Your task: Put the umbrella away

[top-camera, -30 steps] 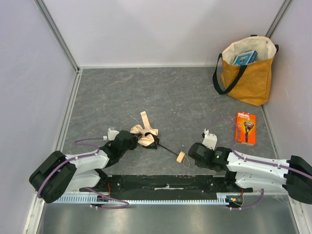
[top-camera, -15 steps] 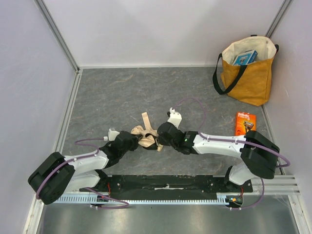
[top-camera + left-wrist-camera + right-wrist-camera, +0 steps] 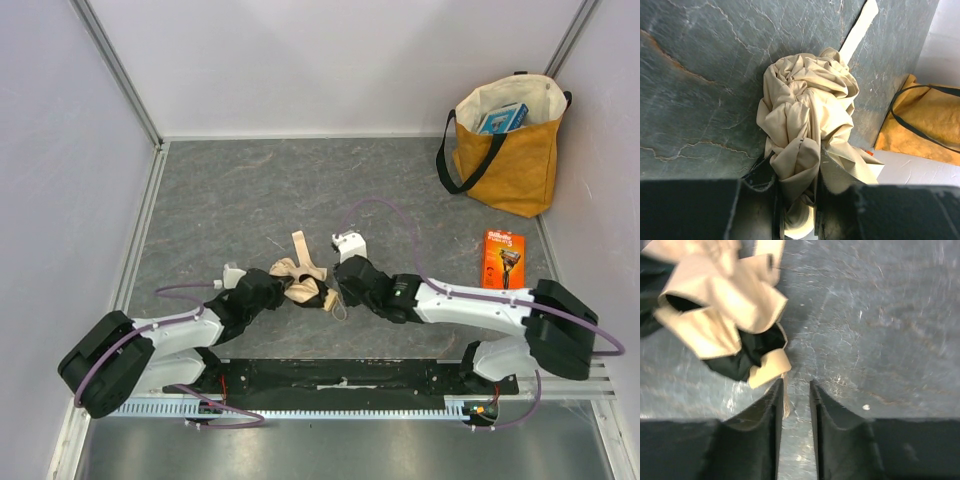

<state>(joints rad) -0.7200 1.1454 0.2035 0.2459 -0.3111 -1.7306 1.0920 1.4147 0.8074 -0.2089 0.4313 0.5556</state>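
Grey tabletop (image 3: 230, 190), umbrella (image 3: 298, 282) pinched in left tool (image 3: 797, 210), right tool (image 3: 796, 390) just beside

Soft, even overhead light; faint shadows; left wrist view crisp, dark at 6 o'clock; right wrist view smeared — the umbrella (image 3: 720, 295) blurs at 10 o'clock.

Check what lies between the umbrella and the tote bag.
In the top view, the right arm's white wrist camera and purple cable loop sit just beyond the umbrella; from there to the tote bag the grey table is bare.
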